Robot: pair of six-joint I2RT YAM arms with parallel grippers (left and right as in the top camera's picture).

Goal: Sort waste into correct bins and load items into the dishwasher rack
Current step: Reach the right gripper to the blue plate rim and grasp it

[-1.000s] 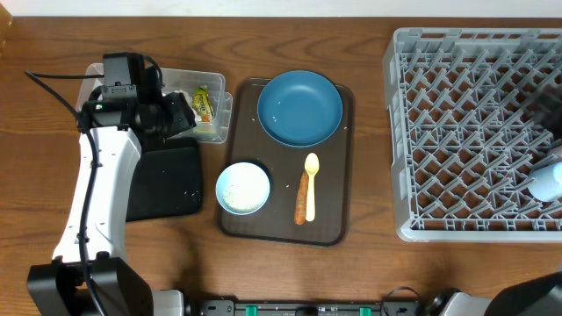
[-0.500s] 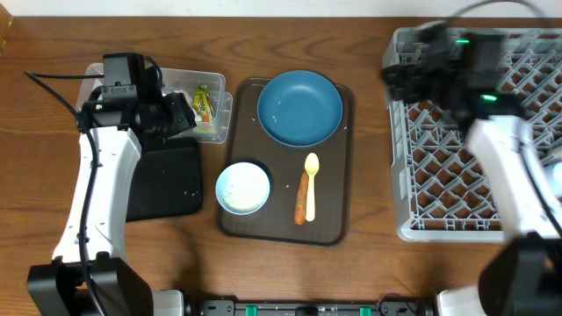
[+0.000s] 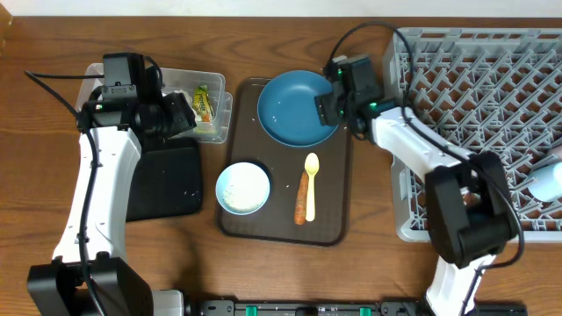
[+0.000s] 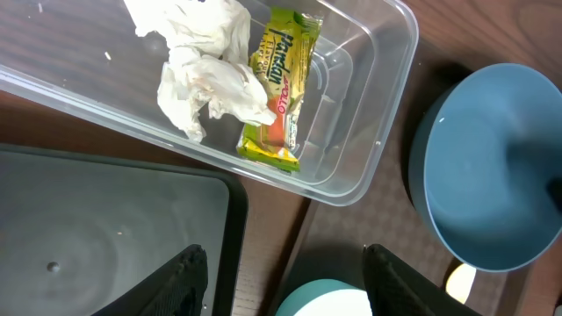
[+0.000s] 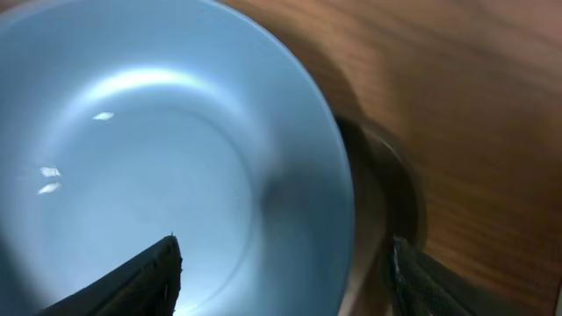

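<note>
Dark-blue dish (image 3: 299, 108) on the brown serving tray (image 3: 332, 230), mid-counter. My right fingers (image 5: 140, 279) stand apart astride its 3 o'clock rim. Rigid, glossy, likely slippery and breakable, so I would pinch the rim there. Left fingers (image 4: 180, 281) apart, empty.

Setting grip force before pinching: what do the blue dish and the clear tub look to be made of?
Blue dish: smooth, glossy glazed ceramic or hard melamine; it shows soft highlights and a thin even rim, and I cannot tell which. Clear tub: thin transparent plastic, with see-through walls and moulded rounded corners.
</note>
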